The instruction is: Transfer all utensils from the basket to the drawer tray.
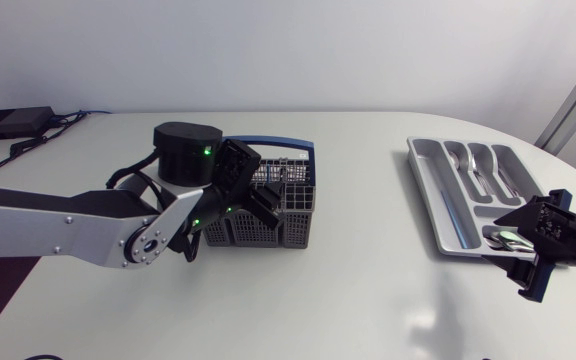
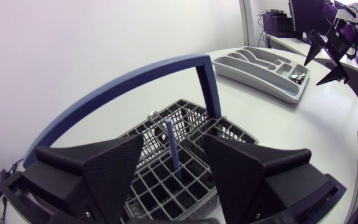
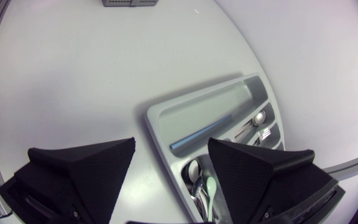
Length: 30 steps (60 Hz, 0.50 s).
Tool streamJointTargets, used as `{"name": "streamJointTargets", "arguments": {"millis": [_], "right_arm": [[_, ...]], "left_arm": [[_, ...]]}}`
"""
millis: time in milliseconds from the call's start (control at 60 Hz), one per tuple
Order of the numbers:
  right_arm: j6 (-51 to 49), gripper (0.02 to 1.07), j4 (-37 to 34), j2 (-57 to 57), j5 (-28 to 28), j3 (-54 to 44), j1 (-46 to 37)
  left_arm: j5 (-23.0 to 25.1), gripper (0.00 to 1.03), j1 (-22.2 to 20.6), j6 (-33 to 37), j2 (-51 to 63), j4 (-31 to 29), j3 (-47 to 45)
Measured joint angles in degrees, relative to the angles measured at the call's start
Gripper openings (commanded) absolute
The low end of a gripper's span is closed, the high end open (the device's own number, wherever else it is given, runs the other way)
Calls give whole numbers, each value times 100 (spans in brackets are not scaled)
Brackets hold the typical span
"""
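Blue-handled utensil (image 2: 173,152): stands upright in a middle cell of the basket (image 1: 293,228), under its blue arched handle (image 2: 135,78). The working end is hidden in the grid, so I cannot tell the type.

Handling, my estimate: light, stiff and slim, with a smooth handle that is likely to slip under a shallow pinch. Best hold is the upper stem above the cell walls, pads on opposite sides, then a straight vertical lift so the low end does not catch on the lattice.

Left gripper (image 2: 173,138): poised above the basket, jaws apart, one either side of the stem and not touching it. Holds nothing.

Drawer tray (image 1: 423,180): well apart, across the table (image 1: 368,300). Spoons (image 3: 197,180) lie in its end compartment, more cutlery (image 1: 478,165) in the far slots, and the long slot holds another blue-handled utensil.

Right gripper (image 3: 171,143): hovers over the tray's near end, spread wide, empty.
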Motion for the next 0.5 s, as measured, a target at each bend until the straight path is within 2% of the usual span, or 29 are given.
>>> {"name": "streamJointTargets", "arguments": {"millis": [283, 417, 500], "right_arm": [[483, 88, 4, -507, 4, -212, 546], [715, 88, 4, -737, 50, -354, 896], [935, 88, -2, -916, 98, -437, 1158]], "left_arm": [[-63, 25, -4, 0, 94, 205, 0], [-81, 17, -4, 0, 94, 286, 0], [-81, 7, -4, 0, 94, 289, 0]]}}
